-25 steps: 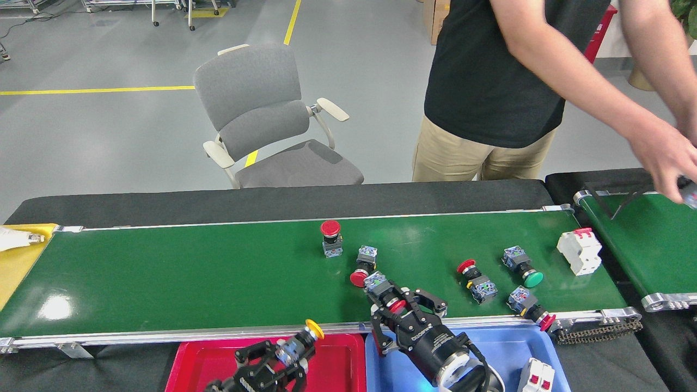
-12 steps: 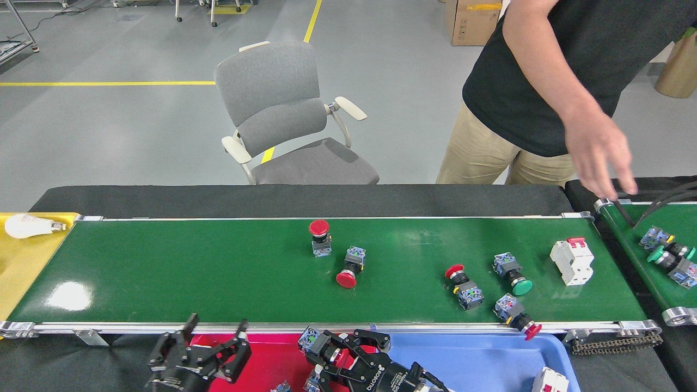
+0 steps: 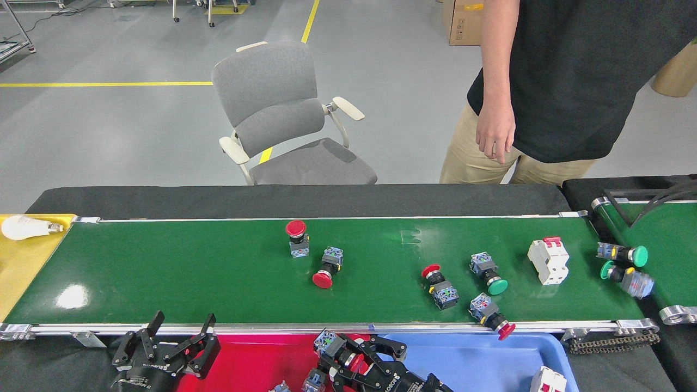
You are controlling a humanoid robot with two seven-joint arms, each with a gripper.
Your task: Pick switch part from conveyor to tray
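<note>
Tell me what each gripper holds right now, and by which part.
Right gripper clamps a red-capped switch part around its black middle body, over the red tray. Left gripper is open, holding nothing.

A grey office chair (image 3: 283, 117) sat behind the line, a person (image 3: 550, 81) stood at right, and a white light bulb (image 3: 24, 227) lay on yellow at far left.

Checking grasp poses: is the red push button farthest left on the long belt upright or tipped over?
Upright. The red push button stands on its grey base on the conveyor, red cap facing up.

Factory floor: conveyor (image 3: 218, 272), floor lines (image 3: 109, 84)
</note>
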